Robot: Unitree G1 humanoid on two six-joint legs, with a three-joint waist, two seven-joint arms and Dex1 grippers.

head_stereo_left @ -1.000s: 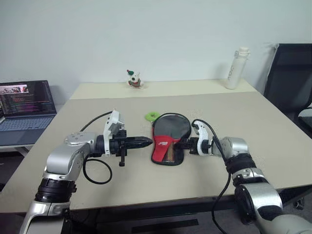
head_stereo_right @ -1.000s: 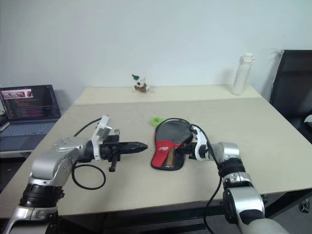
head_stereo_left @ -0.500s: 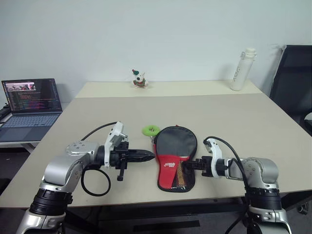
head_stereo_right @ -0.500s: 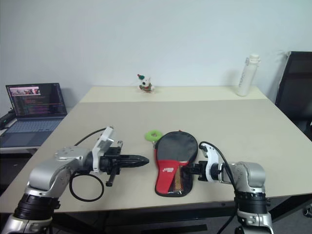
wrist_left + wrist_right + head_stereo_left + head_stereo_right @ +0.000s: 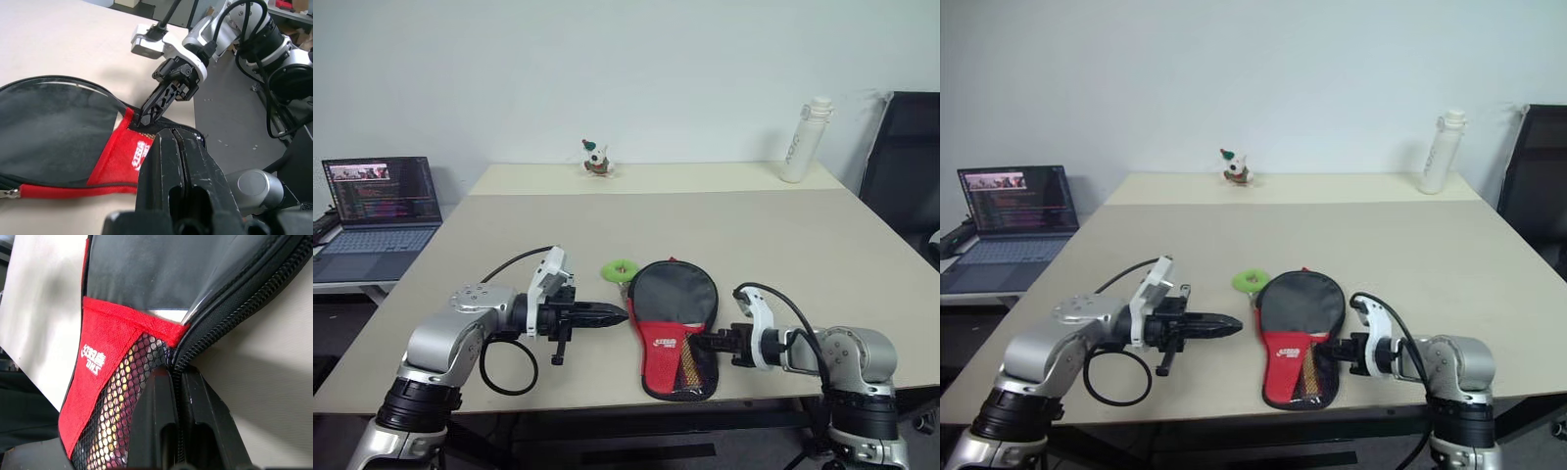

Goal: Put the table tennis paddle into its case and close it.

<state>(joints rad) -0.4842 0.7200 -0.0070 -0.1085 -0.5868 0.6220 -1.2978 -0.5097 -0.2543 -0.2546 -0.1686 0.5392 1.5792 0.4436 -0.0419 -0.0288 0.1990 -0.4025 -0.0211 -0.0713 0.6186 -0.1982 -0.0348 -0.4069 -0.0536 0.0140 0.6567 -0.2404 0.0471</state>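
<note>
I am looking down at the case (image 5: 674, 328), which is lying flat near the front edge of the counter (image 5: 803, 245), red mesh pocket up, round end pointing away from me. Through the mesh I am making out the wooden handle, so I am judging that the table tennis paddle (image 5: 689, 364) is already sitting inside. The green tag (image 5: 618, 269) is resting just beside the round end.

My right hand (image 5: 713, 342) is reaching in low from the right, fingers closed, their tips pressing against the zipper edge where the red pocket meets the black panel. I cannot tell whether they are actually pinching the zipper pull or only touching the seam. The forearm is sloping down toward the case.

My left hand (image 5: 612, 314) is hovering just beside the case's left edge, fingers shut on nothing and pointing across toward the right, wrist level. I am judging it is waiting there to steady the case while the zipper gets drawn.
</note>
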